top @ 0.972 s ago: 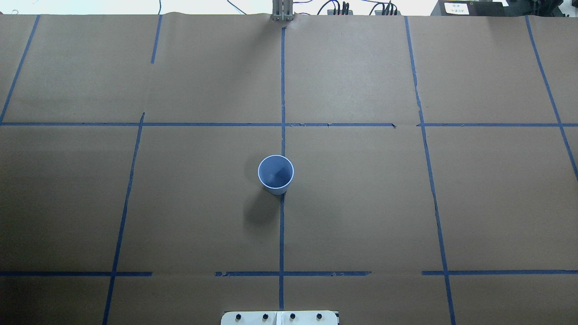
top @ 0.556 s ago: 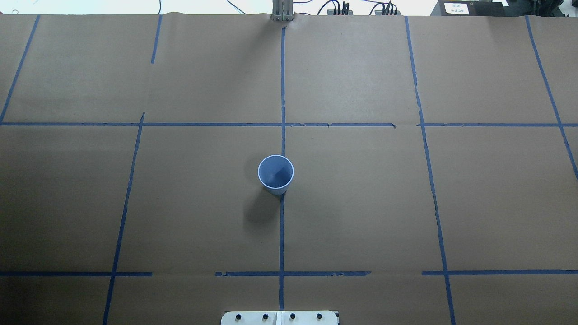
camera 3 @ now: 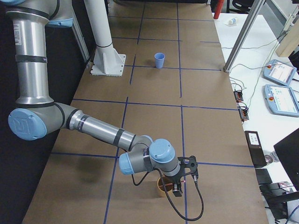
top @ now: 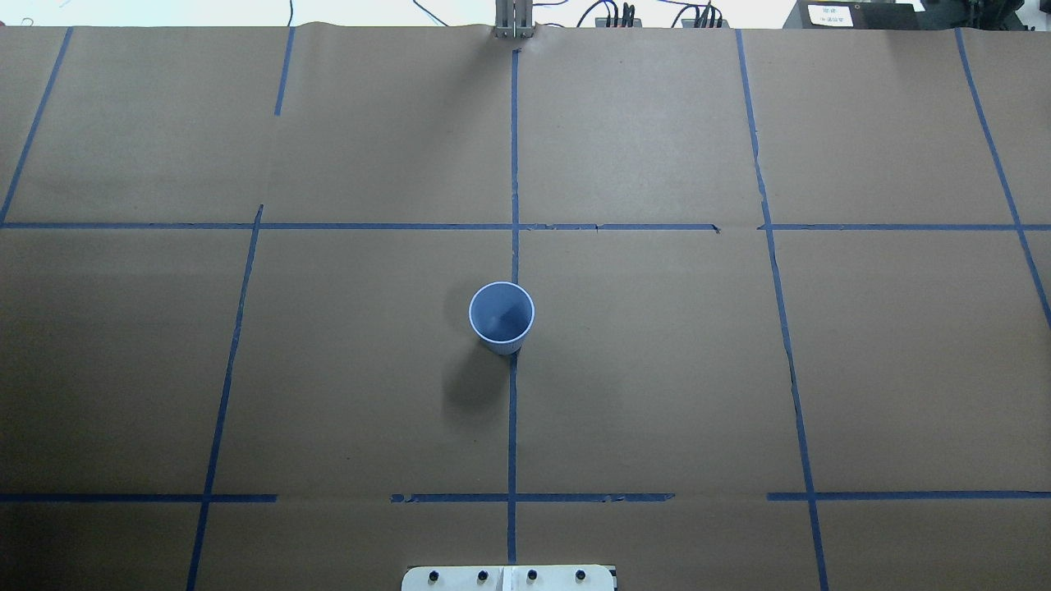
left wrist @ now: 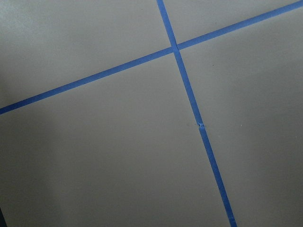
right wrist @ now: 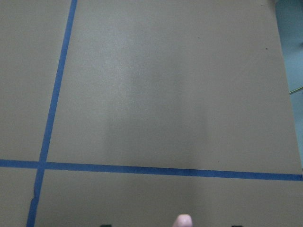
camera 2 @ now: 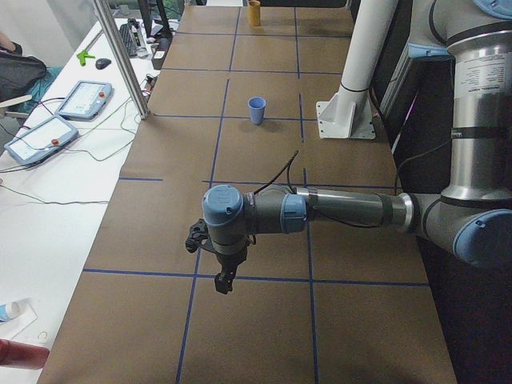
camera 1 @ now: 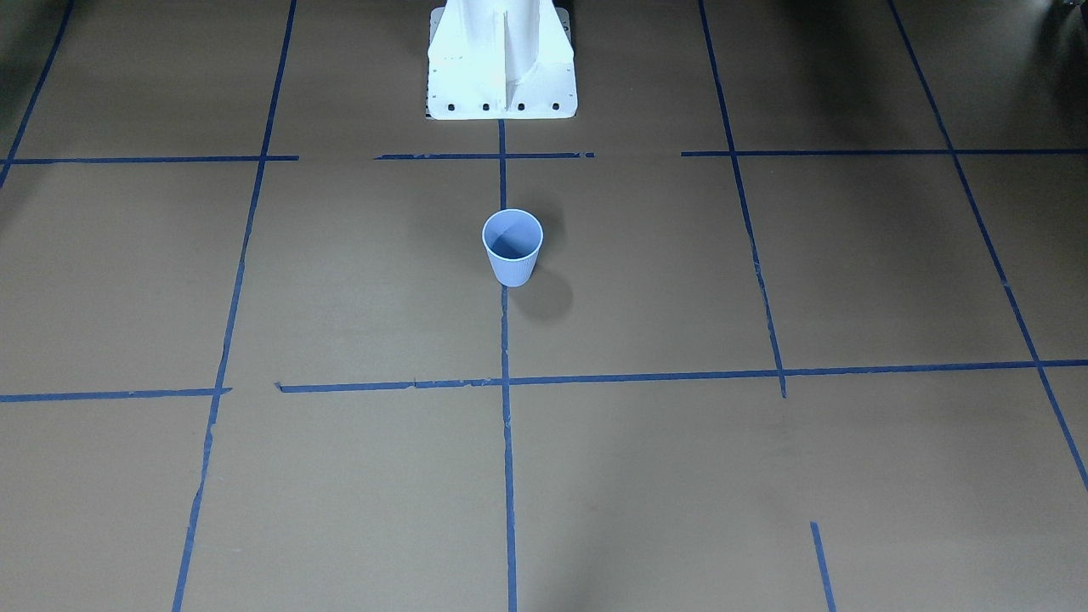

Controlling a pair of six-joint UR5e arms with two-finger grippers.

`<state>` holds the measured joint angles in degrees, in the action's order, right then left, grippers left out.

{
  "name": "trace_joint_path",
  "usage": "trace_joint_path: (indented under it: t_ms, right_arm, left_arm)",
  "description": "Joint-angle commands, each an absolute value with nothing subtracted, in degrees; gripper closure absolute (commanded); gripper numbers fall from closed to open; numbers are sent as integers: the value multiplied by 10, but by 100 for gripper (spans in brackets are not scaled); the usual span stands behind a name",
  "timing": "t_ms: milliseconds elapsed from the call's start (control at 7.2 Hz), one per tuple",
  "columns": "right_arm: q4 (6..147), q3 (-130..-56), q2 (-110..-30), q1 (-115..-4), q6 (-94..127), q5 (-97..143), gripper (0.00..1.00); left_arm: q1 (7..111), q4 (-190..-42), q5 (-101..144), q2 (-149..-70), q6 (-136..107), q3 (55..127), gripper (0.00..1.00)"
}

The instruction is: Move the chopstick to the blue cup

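The blue cup (top: pixel 502 316) stands upright and empty at the table's middle; it also shows in the front view (camera 1: pixel 512 246) and both side views (camera 2: pixel 256 110) (camera 3: pixel 159 60). A pale pink chopstick tip (right wrist: pixel 182 221) pokes in at the bottom edge of the right wrist view, between two dark fingertips (right wrist: pixel 105 225) set wide apart. My right gripper (camera 3: pixel 180 184) hangs at a tan cup (camera 3: pixel 161 187) at the table's right end. My left gripper (camera 2: pixel 222 276) hovers over bare table at the left end; I cannot tell if it is open or shut.
The white robot base (camera 1: pixel 501 68) stands at the table's near edge. Blue tape lines (top: pixel 513 427) grid the brown paper. Teach pendants (camera 3: pixel 280 86) and cables lie on the white bench along the far side. The tan cup also shows in the left side view (camera 2: pixel 254 12).
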<state>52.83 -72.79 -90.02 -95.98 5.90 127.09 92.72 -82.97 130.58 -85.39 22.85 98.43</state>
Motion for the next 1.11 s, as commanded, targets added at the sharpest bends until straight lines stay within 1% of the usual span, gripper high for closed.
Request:
trace_joint_path:
  t_ms: [0, 139, 278, 417, 556, 972]
  right_arm:
    - [528, -728, -897, -954, 59, 1271, 45]
    - [528, -728, -897, -953, 60, 1271, 72]
    - [528, -728, -897, -953, 59, 1271, 81]
    - [528, -729, -897, -953, 60, 1271, 88]
    - [528, -732, -896, -953, 60, 1271, 89]
    - [522, -740, -894, -954, 61, 1274, 99]
  left_arm:
    - [927, -830, 1306, -853, 229, 984, 0]
    - [929, -830, 1306, -853, 229, 984, 0]
    - [927, -830, 1306, -853, 229, 985, 0]
    - [927, -830, 1306, -853, 229, 985, 0]
    - [927, -830, 1306, -853, 229, 985, 0]
    - [932, -830, 1306, -853, 229, 986, 0]
